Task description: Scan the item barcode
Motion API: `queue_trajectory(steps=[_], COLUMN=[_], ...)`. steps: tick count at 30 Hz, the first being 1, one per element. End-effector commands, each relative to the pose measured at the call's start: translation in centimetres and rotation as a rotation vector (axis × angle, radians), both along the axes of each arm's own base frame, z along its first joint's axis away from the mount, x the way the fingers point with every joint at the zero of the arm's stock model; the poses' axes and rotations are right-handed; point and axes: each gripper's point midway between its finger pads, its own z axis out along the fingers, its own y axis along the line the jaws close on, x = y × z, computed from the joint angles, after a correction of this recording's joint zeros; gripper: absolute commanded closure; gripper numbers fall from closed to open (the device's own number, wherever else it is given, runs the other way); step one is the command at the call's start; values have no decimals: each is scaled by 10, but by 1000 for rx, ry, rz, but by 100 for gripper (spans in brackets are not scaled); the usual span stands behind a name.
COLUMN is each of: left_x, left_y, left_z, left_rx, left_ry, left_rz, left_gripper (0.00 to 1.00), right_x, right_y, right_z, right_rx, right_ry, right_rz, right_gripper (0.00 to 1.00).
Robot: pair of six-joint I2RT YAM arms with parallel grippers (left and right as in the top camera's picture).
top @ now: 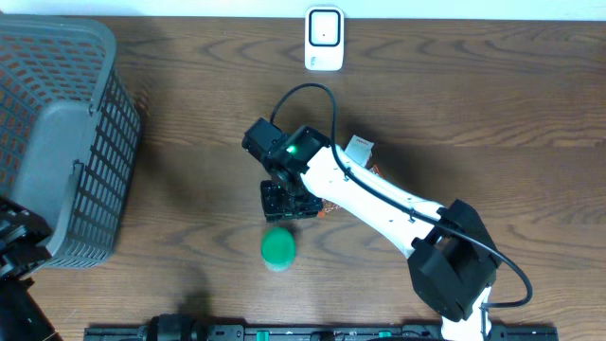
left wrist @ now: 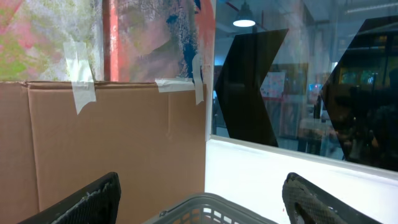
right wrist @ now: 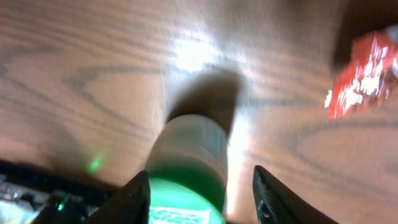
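Right gripper (right wrist: 202,200) astride green bottle (right wrist: 193,149)

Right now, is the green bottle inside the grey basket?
No, the green bottle sits on the table by the right end effector, outside the grey basket.

The overhead camera looks straight down on the table (top: 189,114), the right wrist camera sits close above the same green-capped bottle (right wrist: 189,155), and the left wrist camera faces level over the basket (left wrist: 205,204).

wood table (top: 189,104), basket (top: 106,156), scanner (top: 324,38), bottle (top: 278,247), packet (right wrist: 367,71)
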Motion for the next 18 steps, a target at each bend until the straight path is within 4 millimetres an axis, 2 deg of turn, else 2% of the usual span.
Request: queue_trajectory(steps=[1,2,5,9,12,14,18], left_x=[-1,-1,-1,-1,-1,-1,-1], left_y=[1,1,1,1,1,1,1], left_z=[0,1,1,1,1,1,1], left_rx=[0,2,2,11,14,14,14], left_ry=[-6,-5,-7,-1,1,1,1], left_rz=[7,8,9,12,13,13,13], left_gripper=[16,16,16,16,16,16,16], right_x=[1,3,10,16,16,15,6], right_y=[0,0,-1,2,2,1,-4], right_z=[6,6,7,7,8,10,15], right_rx=[32,32,44,63,65,68,51], right_ry=[36,35,23,5,5,9,24], right_rz=[-20,-23,-33,-36,-28,-6,66], right_gripper=[52,50,29,12,8,1,1])
